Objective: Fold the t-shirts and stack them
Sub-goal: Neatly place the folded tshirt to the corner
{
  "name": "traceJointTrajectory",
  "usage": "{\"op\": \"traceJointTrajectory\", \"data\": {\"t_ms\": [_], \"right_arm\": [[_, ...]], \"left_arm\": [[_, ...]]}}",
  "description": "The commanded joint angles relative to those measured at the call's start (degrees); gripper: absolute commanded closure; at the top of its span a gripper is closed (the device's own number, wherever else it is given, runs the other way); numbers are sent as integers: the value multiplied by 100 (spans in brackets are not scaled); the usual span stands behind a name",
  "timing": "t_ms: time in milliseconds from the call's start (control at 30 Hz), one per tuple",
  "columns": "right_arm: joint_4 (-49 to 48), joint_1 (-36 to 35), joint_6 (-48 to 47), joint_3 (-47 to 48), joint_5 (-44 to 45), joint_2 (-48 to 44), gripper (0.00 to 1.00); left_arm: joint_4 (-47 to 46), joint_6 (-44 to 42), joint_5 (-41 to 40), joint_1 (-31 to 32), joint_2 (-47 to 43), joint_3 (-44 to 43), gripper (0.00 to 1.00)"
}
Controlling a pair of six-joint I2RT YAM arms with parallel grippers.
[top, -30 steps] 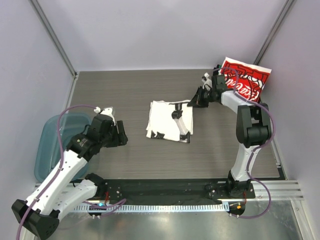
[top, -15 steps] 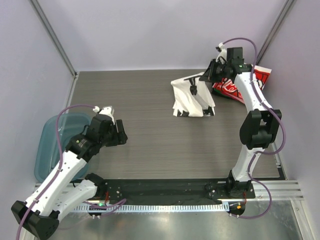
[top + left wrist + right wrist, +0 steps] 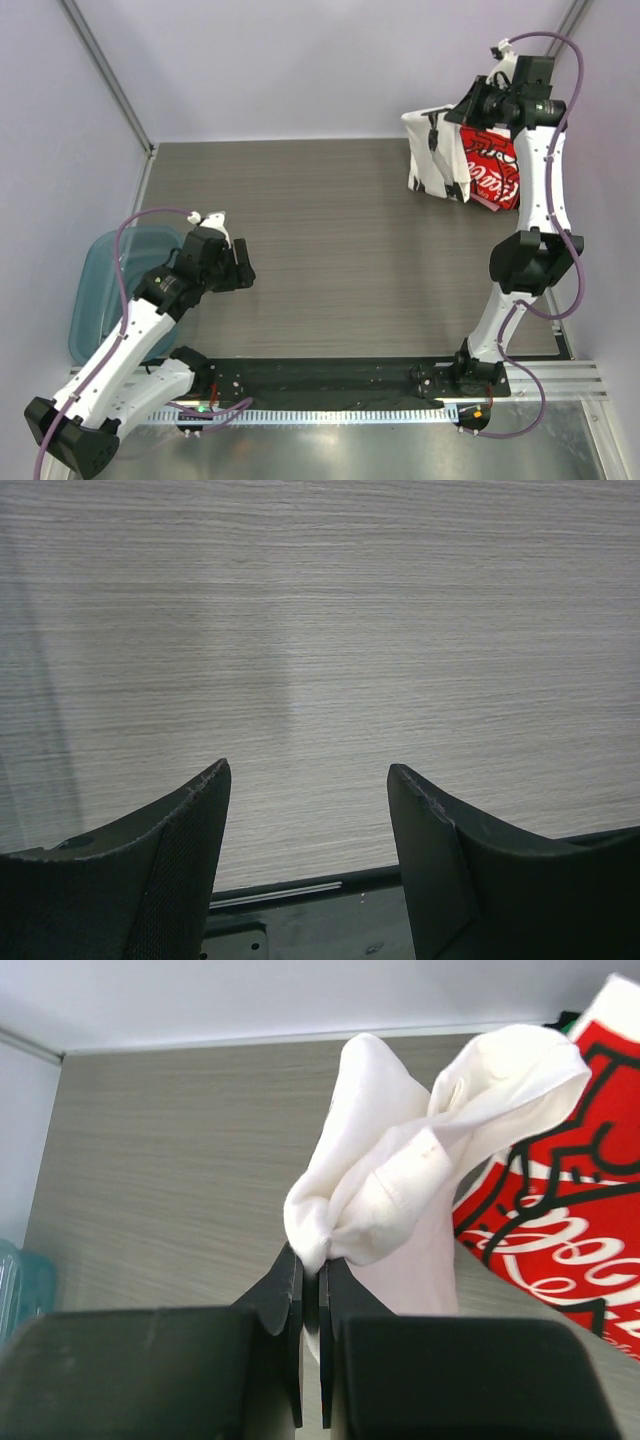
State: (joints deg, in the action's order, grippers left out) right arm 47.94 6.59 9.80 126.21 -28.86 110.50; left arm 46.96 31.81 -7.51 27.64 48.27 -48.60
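Two shirts, two grippers, one step in hand: stacking.

Item 1, handling note. Folded, the white tee [image 3: 435,155] hangs in a loose bundle from the right gripper [image 3: 310,1265], whose jaws are pinched together on a bunched fold at its upper edge. Judged best practice: carry it squarely over the red tee [image 3: 492,172] and lower until the hanging edge touches down first. Then draw the cloth flat across so the folds do not spring apart, and release only once the weight rests on the pile. Risk, as a judgement: the bundle looks twisted at the pinch and may land crumpled or overhang the stack's left side.

Item 2, location. Raised off the worktop [image 3: 330,230] at the far right corner, the white tee dangles below and to the left of the right gripper. Its lower part overlaps the left edge of the red tee in the overhead view; whether the two touch cannot be told. With white script lettering, the red tee is propped up in that same far right corner.

Item 3, left gripper [image 3: 245,272]. Jaws apart, nothing between them, over bare worktop toward the near left, beside the teal bin [image 3: 95,290], well apart from both shirts.
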Motion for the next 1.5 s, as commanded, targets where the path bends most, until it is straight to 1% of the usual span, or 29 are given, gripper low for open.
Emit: {"op": "traceJointTrajectory", "data": {"t_ms": [0, 233, 533, 967, 1233, 1367, 1467], "right_arm": [[66, 237, -31, 605, -155, 33, 99], [23, 720, 118, 1186, -330, 244, 99], [-338, 1291, 513, 1335, -831, 393, 99], [-374, 1749, 523, 1643, -832, 1017, 99], [-435, 1855, 382, 2223, -261, 1737, 99], [-742, 1907, 338, 1978, 126, 1826, 99], [-839, 1986, 347, 2012, 415, 2019, 99]], "left_arm": [[-187, -105, -67, -48, 15, -18, 35], [-178, -105, -49, -118, 130, -27, 35], [-161, -88, -75, -118, 218, -27, 35], [-152, -105, -40, -118, 332, -27, 36], [-135, -88, -40, -118, 385, -27, 36], [-135, -88, -58, -118, 402, -27, 36], [-134, -88, -67, -118, 446, -27, 36]]}}
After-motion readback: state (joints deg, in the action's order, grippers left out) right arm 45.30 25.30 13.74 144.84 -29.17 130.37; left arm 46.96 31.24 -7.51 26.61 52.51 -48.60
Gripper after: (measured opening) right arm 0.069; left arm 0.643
